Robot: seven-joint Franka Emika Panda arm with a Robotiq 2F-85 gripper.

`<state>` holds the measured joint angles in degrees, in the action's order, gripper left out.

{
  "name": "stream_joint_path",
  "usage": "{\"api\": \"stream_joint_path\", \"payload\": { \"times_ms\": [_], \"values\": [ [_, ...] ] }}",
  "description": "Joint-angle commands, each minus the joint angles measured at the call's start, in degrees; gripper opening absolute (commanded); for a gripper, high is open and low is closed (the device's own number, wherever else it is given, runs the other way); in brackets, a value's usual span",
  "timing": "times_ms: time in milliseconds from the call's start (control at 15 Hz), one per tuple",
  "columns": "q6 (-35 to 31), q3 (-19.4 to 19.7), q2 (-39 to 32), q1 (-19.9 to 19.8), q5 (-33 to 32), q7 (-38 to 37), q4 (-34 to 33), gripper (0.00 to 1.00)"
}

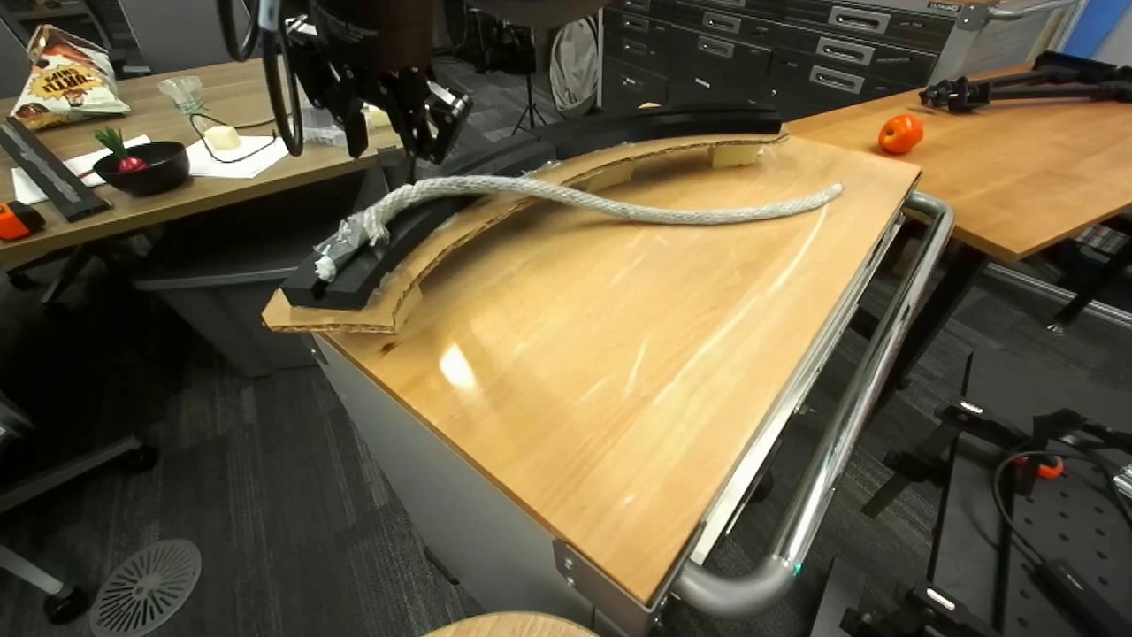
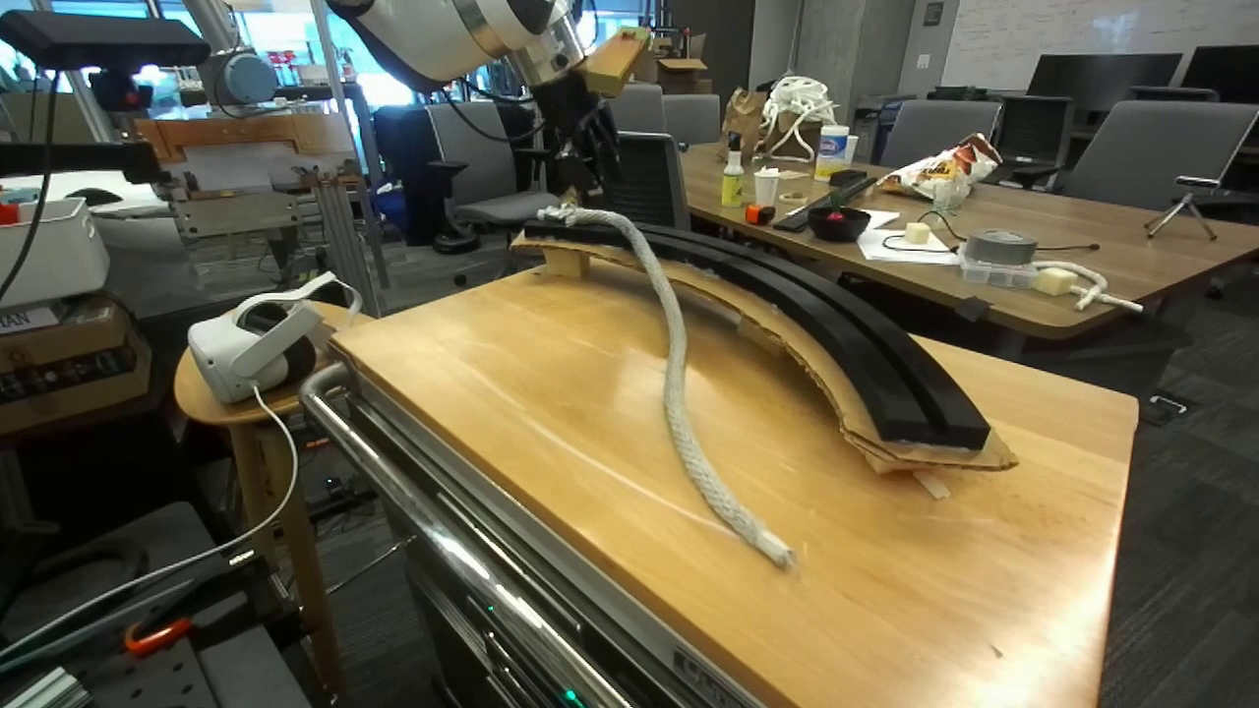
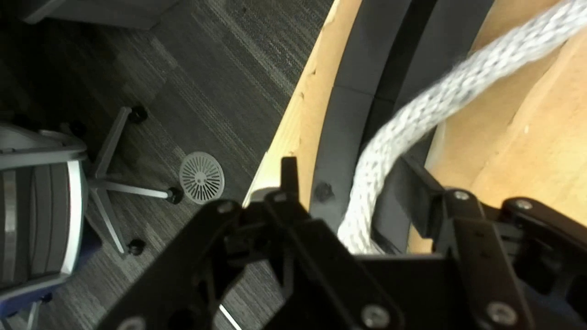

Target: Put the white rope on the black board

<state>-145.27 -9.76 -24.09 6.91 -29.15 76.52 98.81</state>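
The greyish-white rope [image 1: 637, 212] lies with its frayed, tape-wrapped end over one end of the black board [image 2: 846, 324]. From there it bows off the board's inner side, and its longer part runs across the wooden tabletop. Two lengthwise ridges and a groove show on the curved board, which rests on cardboard. Whether the rope's end sits down in the groove I cannot tell. My gripper [image 3: 351, 185] is open just above that end, with the rope passing below and between its parted fingers. In an exterior view the gripper [image 1: 393, 152] hangs over the board.
Cardboard [image 2: 885, 452] under the board stands on small blocks above the tabletop [image 2: 551, 393]. A metal rail [image 1: 831, 460] runs along the cart's side. Behind is a brown table [image 2: 1082, 236] with a bowl, tape and a chip bag. A headset [image 2: 261, 344] sits on a stool.
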Motion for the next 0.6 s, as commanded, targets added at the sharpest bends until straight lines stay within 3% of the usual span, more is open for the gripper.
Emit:
{"api": "stream_joint_path", "payload": {
  "times_ms": [0,133,467,533],
  "values": [
    [4.59,2.85,5.40,0.88,2.26,-7.78,2.67,0.90],
    [7.40,2.99,7.73,-0.55,4.77,-10.32,5.52,1.00],
    [11.23,2.00,11.90,-3.47,15.76,-13.58,15.09,1.00],
    [10.34,2.75,8.53,-2.57,11.95,-12.36,10.60,1.00]
  ]
}}
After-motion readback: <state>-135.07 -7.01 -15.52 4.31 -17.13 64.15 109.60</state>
